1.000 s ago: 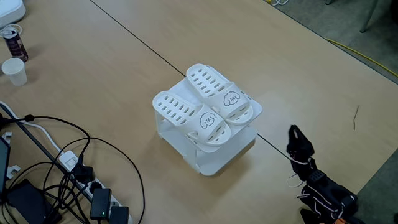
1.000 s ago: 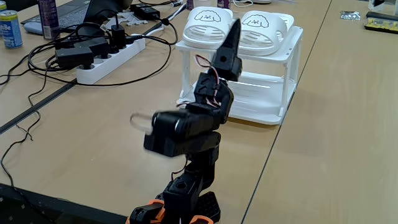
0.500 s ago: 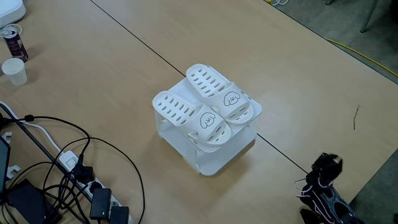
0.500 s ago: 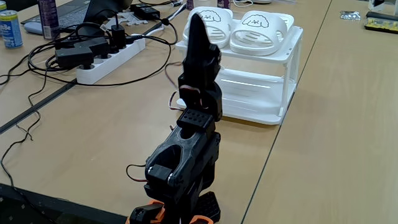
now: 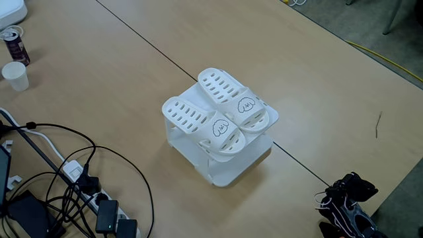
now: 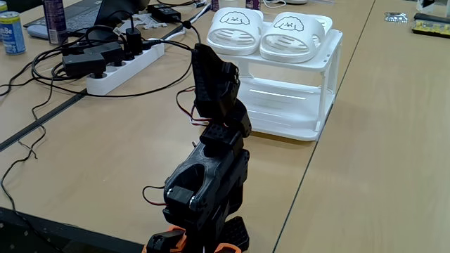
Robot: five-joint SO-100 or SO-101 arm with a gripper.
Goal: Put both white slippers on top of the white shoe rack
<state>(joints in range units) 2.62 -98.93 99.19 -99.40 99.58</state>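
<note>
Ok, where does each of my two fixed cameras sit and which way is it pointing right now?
A fixed view: high above the table, angled down on the white shoe rack with the white slippers on top; the arm sits folded at the lower right corner.
Another fixed view: low, behind the arm's base, looking across the table past the folded arm at the rack's front.
Both fixed views share the rack, both slippers, the arm and the power strip cables.
</note>
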